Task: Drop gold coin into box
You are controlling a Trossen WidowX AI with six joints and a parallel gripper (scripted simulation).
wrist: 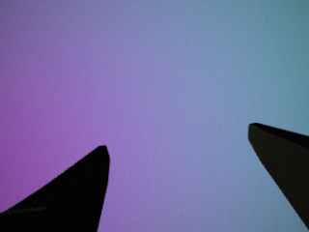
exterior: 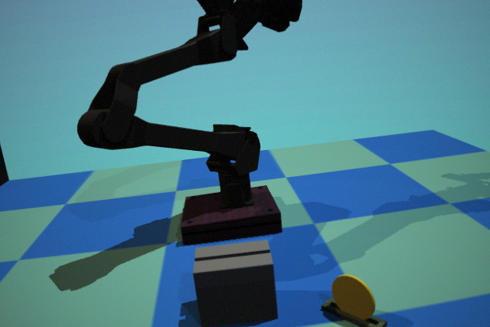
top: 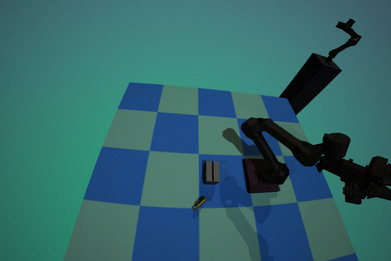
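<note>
Gripper [wrist: 178,137]: two dark fingers, spread wide, nothing between them. Left-hand finger [wrist: 72,195]: rises from the lower left of the frame to a rounded tip. Right-hand finger [wrist: 285,161]: enters from the right edge, blunt tip at mid-height. Background: plain colour wash, magenta at left shading to teal at right.

coin [exterior: 353,295] upright in holder [exterior: 353,315], just right of box [exterior: 234,280], arm base [exterior: 230,214] behind box
</note>
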